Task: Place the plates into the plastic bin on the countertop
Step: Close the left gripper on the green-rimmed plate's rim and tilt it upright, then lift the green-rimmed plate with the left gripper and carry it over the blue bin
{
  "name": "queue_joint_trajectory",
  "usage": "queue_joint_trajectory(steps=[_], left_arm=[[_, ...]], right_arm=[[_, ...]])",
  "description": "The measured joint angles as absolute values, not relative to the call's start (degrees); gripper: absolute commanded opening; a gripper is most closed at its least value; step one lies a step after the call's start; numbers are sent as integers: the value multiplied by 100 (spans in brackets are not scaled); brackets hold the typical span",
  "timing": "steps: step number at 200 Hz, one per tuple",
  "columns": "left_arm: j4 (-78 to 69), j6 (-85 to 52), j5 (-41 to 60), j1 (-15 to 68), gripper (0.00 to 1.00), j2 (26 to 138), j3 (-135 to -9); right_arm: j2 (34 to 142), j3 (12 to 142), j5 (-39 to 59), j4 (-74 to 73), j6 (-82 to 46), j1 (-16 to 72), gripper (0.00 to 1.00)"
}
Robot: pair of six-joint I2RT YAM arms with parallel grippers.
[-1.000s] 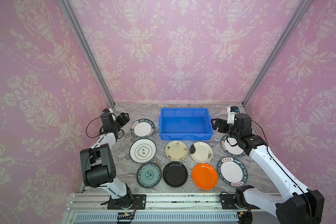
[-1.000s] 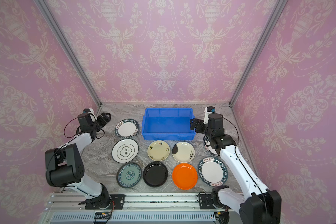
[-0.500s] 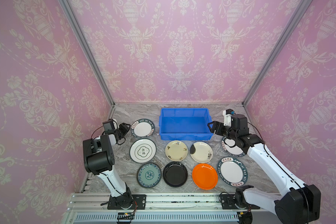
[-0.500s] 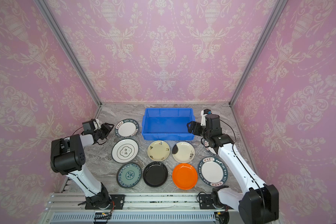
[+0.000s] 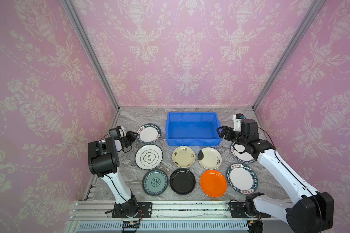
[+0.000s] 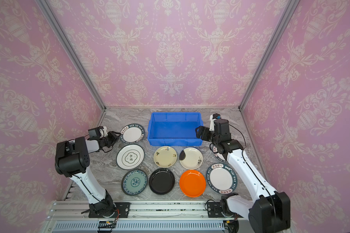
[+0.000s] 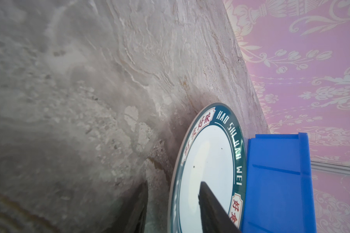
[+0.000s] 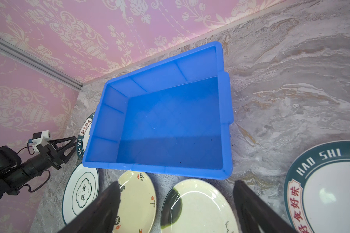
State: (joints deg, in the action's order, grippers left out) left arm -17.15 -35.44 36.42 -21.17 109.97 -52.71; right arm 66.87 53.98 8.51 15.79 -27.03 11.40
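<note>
On the left of the countertop [image 5: 129, 119], just beside the plastic bin [image 5: 192, 142], lies the lettered plate [image 5: 149, 134] that we are going for first. All nine plates rest flat on the marble and the bin holds nothing, so we judge the task barely begun.

Our left gripper [image 5: 135, 134] reaches in low at that plate's outer edge. In the left wrist view one finger [image 7: 210, 201] lies over the white face and the other sits on the countertop side, with the rim between them. The jaws stand partway apart, and we cannot see either pad pressing the plate. Our right gripper [image 5: 219, 133] hangs by the bin's near right corner with its jaws spread wide, holding nothing.

We expect the plate to be stiff and glossy, so slippery under the pads (ceramic or melamine, we cannot tell which, so we treat it as breakable). It is shallow and lies flat. The raised rim is the only place to take hold, one finger above and one slipped beneath. Held at one edge, the plate will want to droop, so we would pinch well in past the lettered band. We would also lift it clear of the bin's lip before carrying it over.
</note>
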Motion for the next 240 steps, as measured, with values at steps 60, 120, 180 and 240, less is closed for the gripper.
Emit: queue_joint_trajectory(steps=[60,120,180,240], left_arm=[[-1710,-3542,3828,-2080,35,11159,-5419],[-1498,-3500,3959,-1975,17,11487,-5815],[-1538,-3509,4195,-1964,0,11518,-5894],[-1184,-3583,3813,-1922,0,11028,-5787]], right_arm=[[6694,5382,705,1577,-2703,1140,92],[6694,5382,548,1579,-2703,1140,92],[6670,5382,458,1581,-2703,1140,93],[6558,5382,434,1645,-2703,1140,93]])
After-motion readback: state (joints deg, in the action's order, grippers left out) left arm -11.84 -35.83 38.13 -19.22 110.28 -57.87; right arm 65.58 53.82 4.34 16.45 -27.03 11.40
